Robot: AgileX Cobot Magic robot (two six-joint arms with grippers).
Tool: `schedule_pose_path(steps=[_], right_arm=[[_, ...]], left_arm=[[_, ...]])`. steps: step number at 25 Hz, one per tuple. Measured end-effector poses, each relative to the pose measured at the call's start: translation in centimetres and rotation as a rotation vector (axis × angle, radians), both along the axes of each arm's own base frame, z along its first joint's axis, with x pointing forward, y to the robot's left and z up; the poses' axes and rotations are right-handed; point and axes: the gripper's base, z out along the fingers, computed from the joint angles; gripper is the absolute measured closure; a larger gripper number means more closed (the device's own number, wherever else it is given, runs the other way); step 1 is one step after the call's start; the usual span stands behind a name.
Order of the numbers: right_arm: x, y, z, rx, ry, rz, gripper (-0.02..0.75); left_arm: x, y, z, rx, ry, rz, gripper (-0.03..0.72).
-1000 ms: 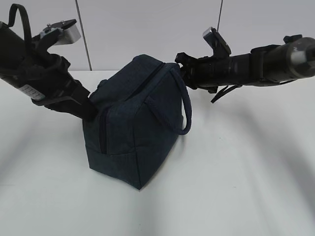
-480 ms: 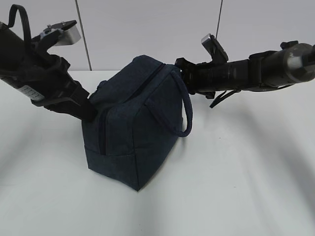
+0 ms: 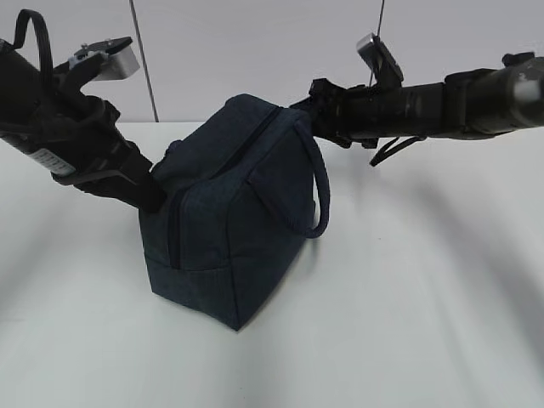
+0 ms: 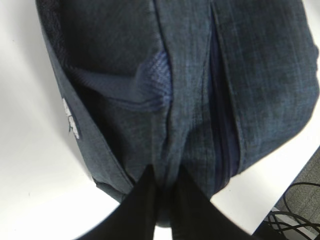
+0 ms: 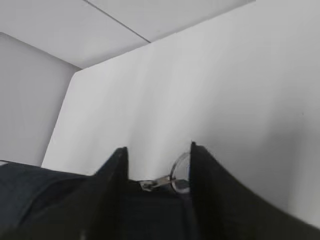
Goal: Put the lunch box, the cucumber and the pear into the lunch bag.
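Note:
The dark navy lunch bag [image 3: 229,229] stands on the white table, and its top zipper [image 4: 220,125] looks closed. My left gripper [image 4: 165,172] is shut on a fold of fabric at the bag's near-left end [image 3: 155,200]. My right gripper [image 5: 157,150] is open at the bag's far top end [image 3: 302,106]. The silver ring pull [image 5: 180,172] lies between its fingers, close against the right finger [image 5: 200,170]. The lunch box, the cucumber and the pear are out of view.
One padded loop handle [image 3: 320,191] hangs down the bag's right side. The white table [image 3: 408,297] extends around the bag, with a pale wall behind it. Cables [image 4: 300,210] lie off the table edge in the left wrist view.
My right gripper has opened at the bag's far top end. The left arm and bag have stayed put.

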Motion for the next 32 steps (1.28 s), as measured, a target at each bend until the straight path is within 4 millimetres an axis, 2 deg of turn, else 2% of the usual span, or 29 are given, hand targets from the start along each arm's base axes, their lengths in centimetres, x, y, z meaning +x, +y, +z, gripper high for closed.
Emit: schedule_pose_path(steps=[2, 5, 12, 17, 20, 23, 26, 29, 32], right_arm=[[0.0, -0.4, 0.7, 0.007, -0.015, -0.004, 0.261], [-0.1, -1.0, 2.0, 0.018, -0.044, 0.001, 0.209], [-0.7, -1.7, 5.2, -0.003, -0.12, 0.024, 0.197], [-2.3, -1.6, 8.4, -0.112, -0.212, 0.108, 0.197], [-3.5, -1.7, 10.8, -0.166, -0.253, 0.143, 0.197], [-4.6, -1.8, 12.8, -0.197, -0.273, 0.16, 0.197], [-5.7, -2.0, 14.2, -0.249, -0.276, 0.185, 0.213], [-6.5, -2.1, 14.7, -0.288, -0.251, 0.214, 0.224], [-7.2, -2.2, 14.5, -0.317, -0.19, 0.254, 0.232]], left_arm=[[0.0, 0.0, 0.0, 0.0, 0.0, 0.0, 0.685], [0.0, 0.0, 0.0, 0.0, 0.0, 0.0, 0.685], [0.0, 0.0, 0.0, 0.0, 0.0, 0.001, 0.685], [0.0, 0.0, 0.0, -0.001, 0.003, 0.006, 0.669], [0.0, 0.0, 0.0, -0.002, 0.005, 0.007, 0.591], [0.0, 0.0, 0.0, -0.003, 0.01, 0.015, 0.419], [-0.1, 0.2, 0.0, -0.003, 0.023, 0.019, 0.298], [-0.1, 1.0, 0.5, -0.007, 0.022, 0.036, 0.265], [-0.4, 2.1, 2.0, -0.024, -0.024, 0.073, 0.256]])
